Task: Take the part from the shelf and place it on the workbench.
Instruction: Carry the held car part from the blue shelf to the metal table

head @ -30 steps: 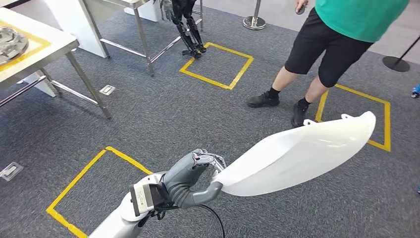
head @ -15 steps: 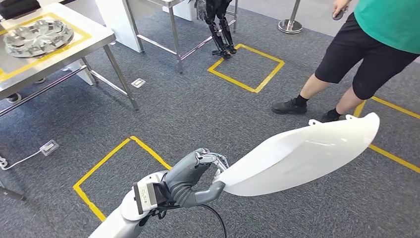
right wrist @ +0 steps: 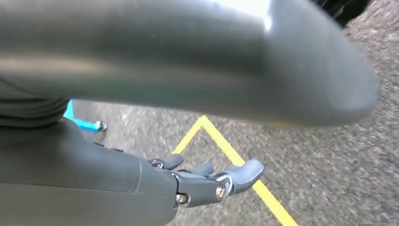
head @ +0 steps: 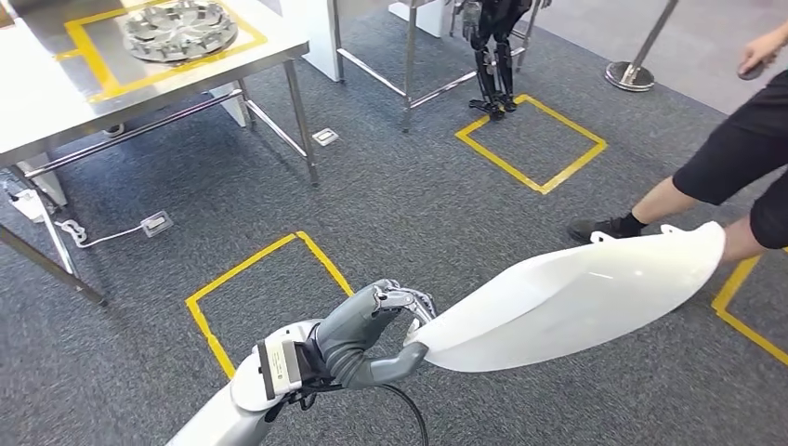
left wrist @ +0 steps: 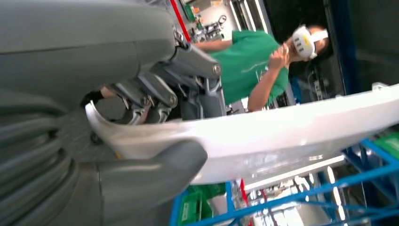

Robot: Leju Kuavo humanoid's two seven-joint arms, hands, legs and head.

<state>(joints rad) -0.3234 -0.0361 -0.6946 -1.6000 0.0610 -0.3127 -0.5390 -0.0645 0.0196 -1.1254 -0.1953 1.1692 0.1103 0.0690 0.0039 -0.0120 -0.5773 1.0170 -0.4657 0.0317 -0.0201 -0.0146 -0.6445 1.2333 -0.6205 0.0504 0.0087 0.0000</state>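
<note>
A long, curved white part [head: 576,297] hangs over the grey carpet, and my left hand [head: 372,325] grips it at its narrow end. In the left wrist view the thumb lies under the white part [left wrist: 282,136] and the dark fingers [left wrist: 155,92] press on its upper edge. The steel workbench [head: 37,102] stands at the far left, marked with yellow tape. My right hand [right wrist: 207,181] hangs over the carpet, fingers apart and holding nothing.
A silver round casting [head: 178,28] lies on the workbench. A person [head: 734,167] in black shorts stands at the right, close to the part's far tip. Yellow floor squares [head: 269,288] mark the carpet. Another robot's legs [head: 490,56] and a stanchion base [head: 634,74] stand further back.
The whole picture has shifted right as the camera turned left: the workbench has come further into view and the person has slid toward the right edge. My left hand still holds the part.
</note>
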